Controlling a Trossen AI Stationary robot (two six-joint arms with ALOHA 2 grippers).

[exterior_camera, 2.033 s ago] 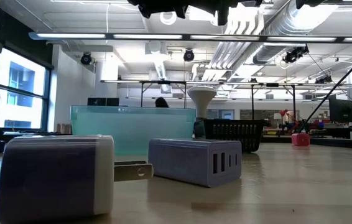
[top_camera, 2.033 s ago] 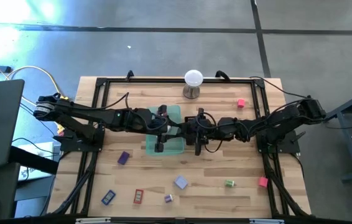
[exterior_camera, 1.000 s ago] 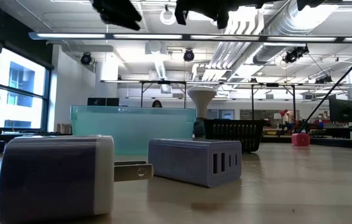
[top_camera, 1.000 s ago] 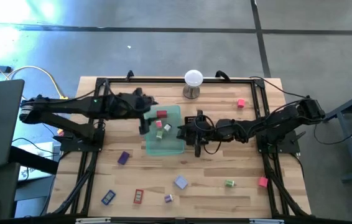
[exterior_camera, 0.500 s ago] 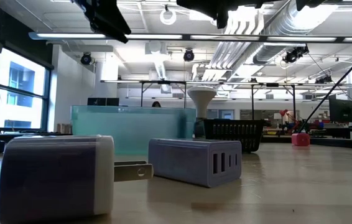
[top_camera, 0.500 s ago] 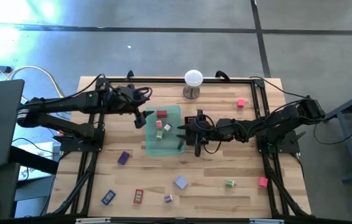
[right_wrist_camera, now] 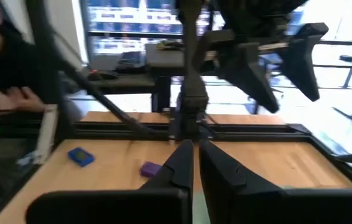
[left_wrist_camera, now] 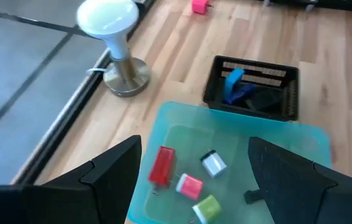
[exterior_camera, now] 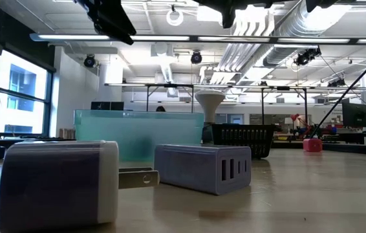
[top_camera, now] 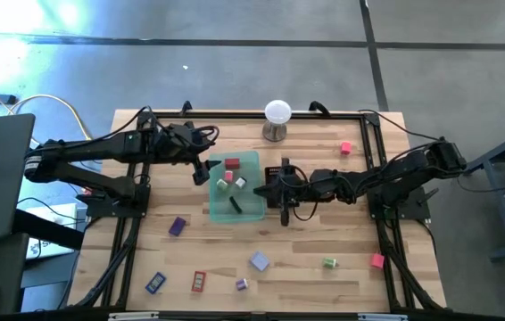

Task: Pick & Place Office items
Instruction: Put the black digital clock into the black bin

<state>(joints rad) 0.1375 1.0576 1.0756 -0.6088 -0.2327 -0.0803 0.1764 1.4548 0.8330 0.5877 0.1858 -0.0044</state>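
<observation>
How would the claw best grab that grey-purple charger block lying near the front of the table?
Probably from straight above, closing on the two long flat sides of the charger block. It lies flat and alone on the table with open wood around it, and its low boxy shape offers parallel faces; the port end is narrower.

I count two trays, green tray [top_camera: 237, 186] and mesh tray [left_wrist_camera: 253, 87], plus one ball stand [top_camera: 277, 120].
</observation>
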